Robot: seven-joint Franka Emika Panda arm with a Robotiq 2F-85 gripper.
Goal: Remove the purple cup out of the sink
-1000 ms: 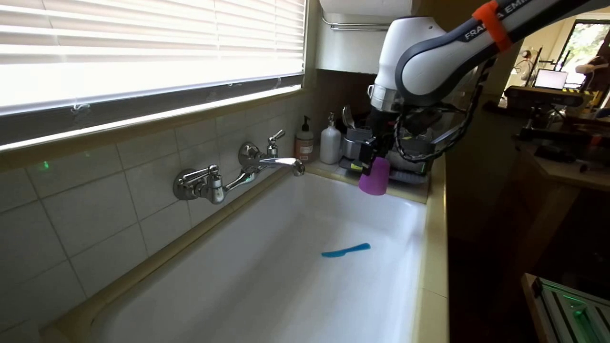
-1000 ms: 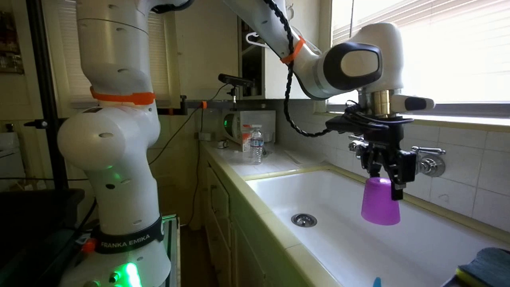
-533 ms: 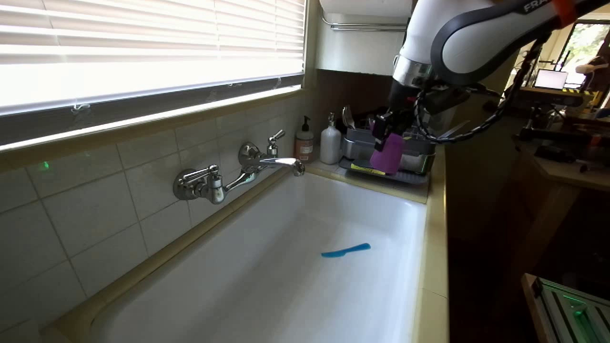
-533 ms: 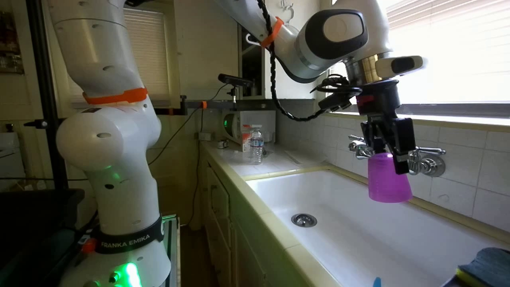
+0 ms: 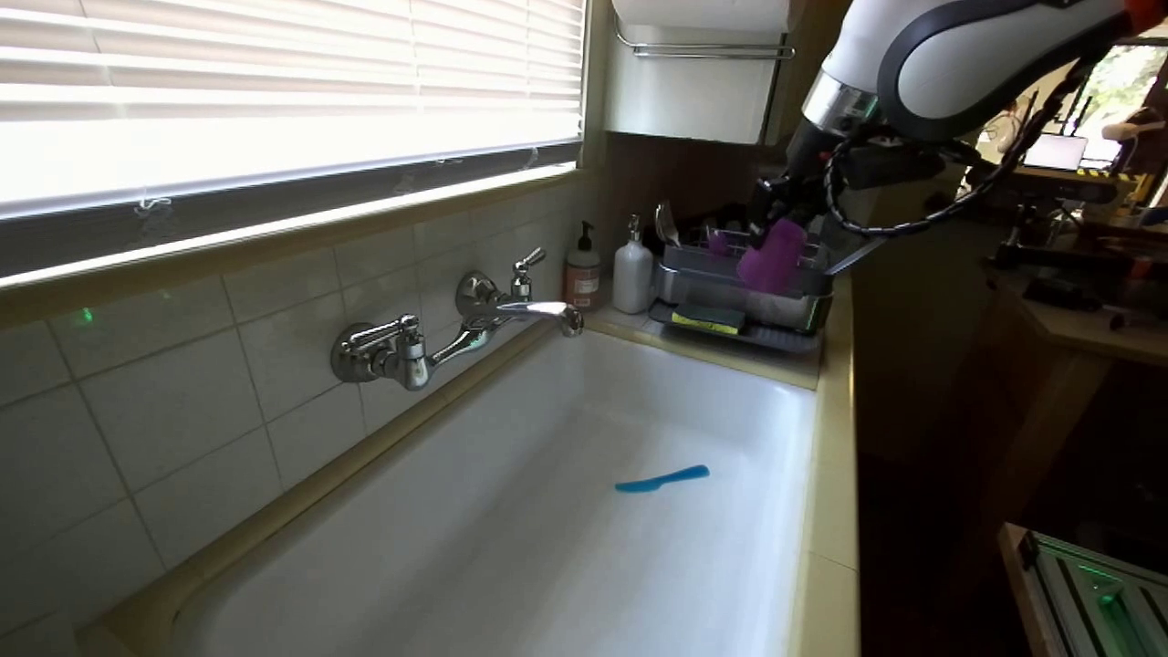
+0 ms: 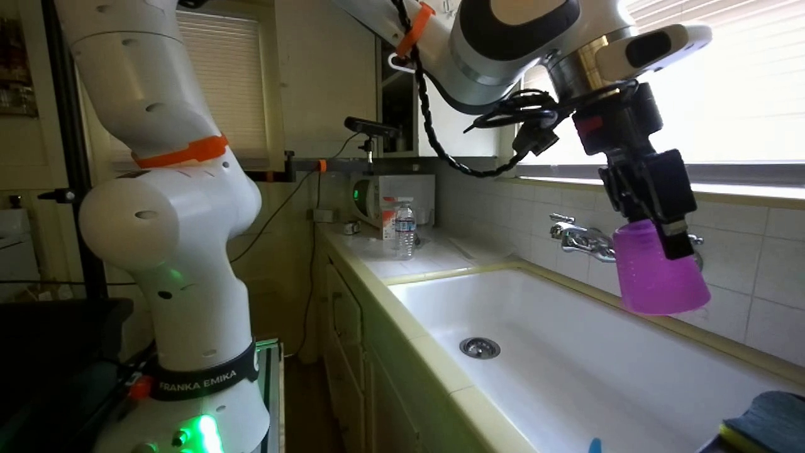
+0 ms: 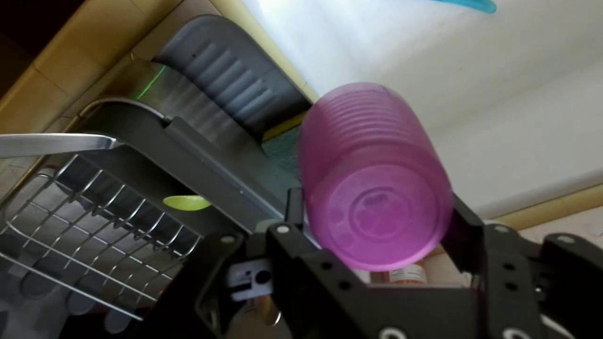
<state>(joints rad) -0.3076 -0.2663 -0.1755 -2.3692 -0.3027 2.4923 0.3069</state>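
Note:
The purple cup [image 5: 774, 257] hangs in the air, upside down and tilted, in front of the dish rack beyond the sink's end. It also shows in an exterior view [image 6: 661, 274] and in the wrist view [image 7: 367, 127], base toward the camera. My gripper [image 7: 379, 212] is shut on the cup, with one finger on each side of it near its base. The gripper also shows in both exterior views [image 5: 771, 214] [image 6: 654, 234]. The white sink [image 5: 511, 520] lies below; its floor also shows in an exterior view [image 6: 534, 340].
A grey dish rack [image 5: 693, 285] with a wire basket [image 7: 101, 221] stands at the sink's end. A metal utensil [image 7: 52, 144] juts out of it. A sponge [image 5: 708, 319] lies before it. Two soap bottles [image 5: 582, 278] and a wall tap [image 5: 538, 310] stand nearby. A blue knife [image 5: 662, 479] lies in the sink.
My gripper has carried the cup up from above the sink's end toward the dish rack. The wrist and cup have become more tilted. The blue knife has not moved.

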